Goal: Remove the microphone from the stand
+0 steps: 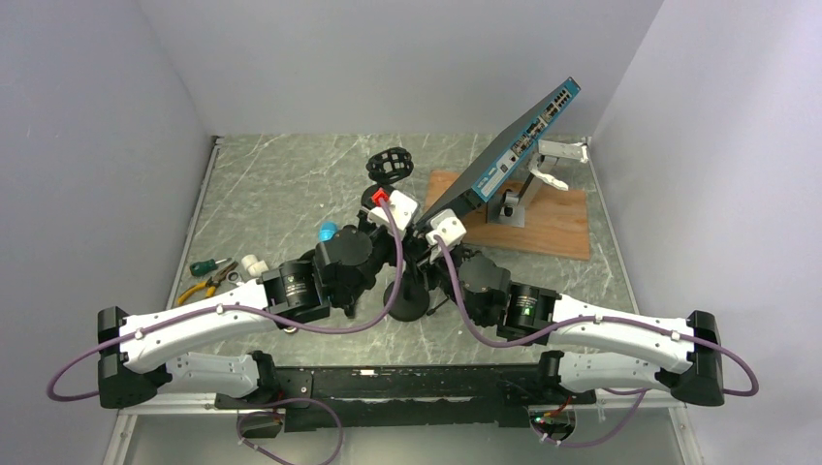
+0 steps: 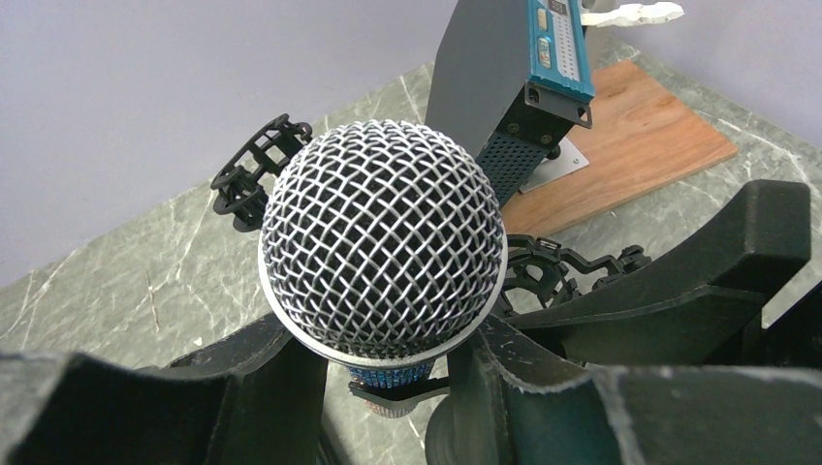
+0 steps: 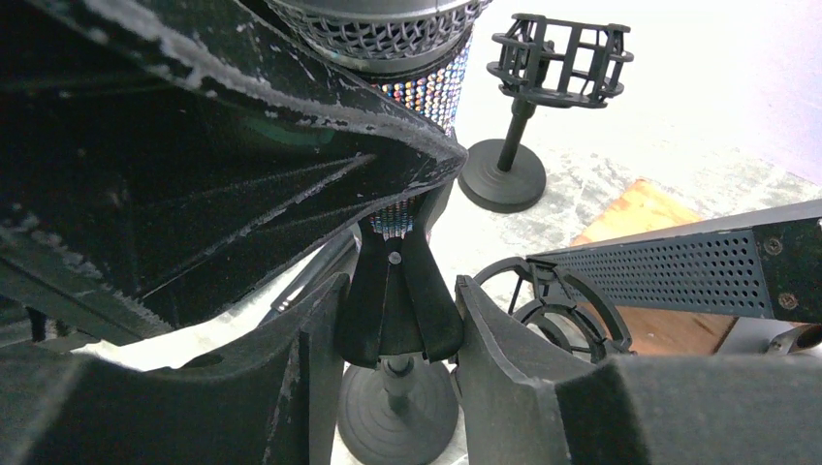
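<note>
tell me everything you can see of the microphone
The microphone has a round head of silver wire mesh with a smooth silver band at its base. The body below is covered in small glittery beads. It stands upright, its lower end seated in the black clip of a stand with a round base. The left gripper is closed on the body just under the head. The right gripper appears to clamp the clip below, not the microphone itself.
</note>
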